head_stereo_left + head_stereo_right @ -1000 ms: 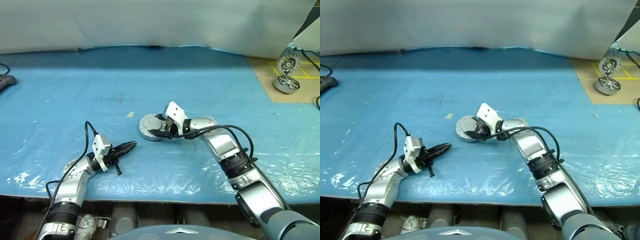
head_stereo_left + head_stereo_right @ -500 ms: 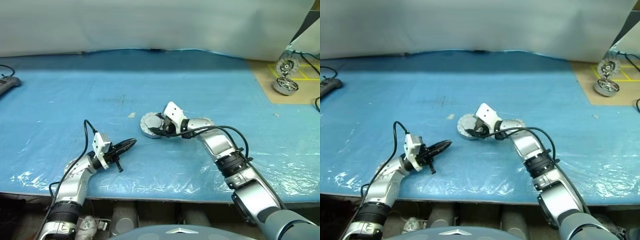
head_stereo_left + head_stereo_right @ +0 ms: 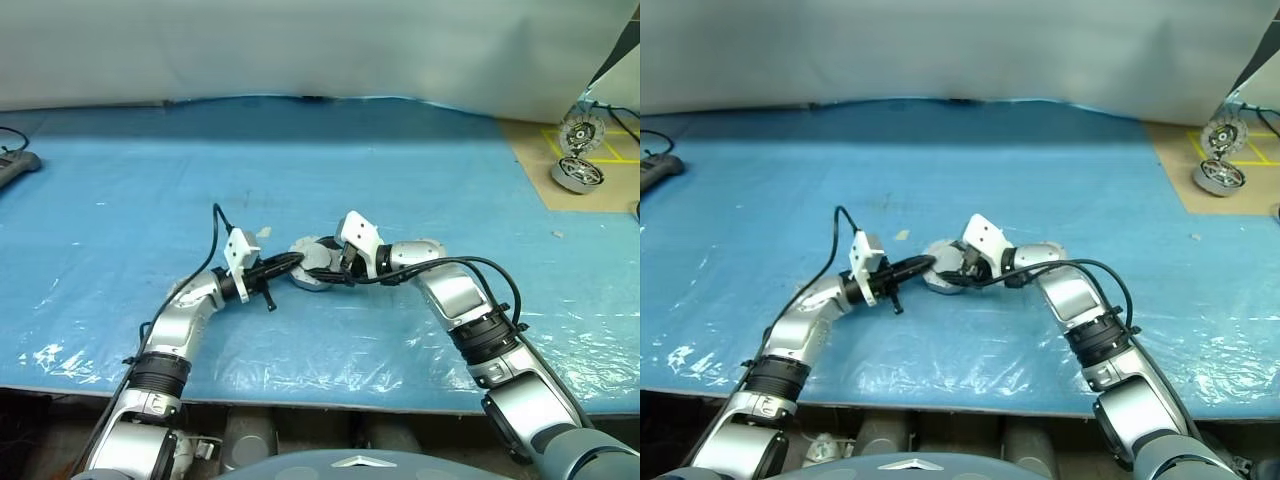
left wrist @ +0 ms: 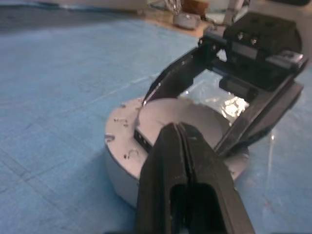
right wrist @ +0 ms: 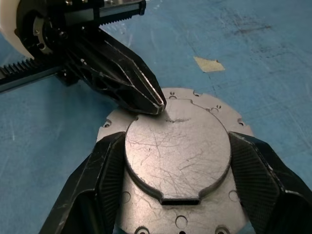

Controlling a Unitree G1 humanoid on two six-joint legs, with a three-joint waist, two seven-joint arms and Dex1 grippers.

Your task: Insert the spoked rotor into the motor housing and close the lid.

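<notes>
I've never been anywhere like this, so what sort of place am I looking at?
Probably a workshop or robot test bench. A wide table under blue plastic sheeting, a round grey metal part between the two grippers, and spare wheel-like metal parts on a tape-marked board point that way.

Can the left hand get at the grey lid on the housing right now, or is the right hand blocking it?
Probably yes. The left hand, shut, already has its tip at the lid's edge. The right hand only straddles the lid's two sides, leaving that edge free.
</notes>
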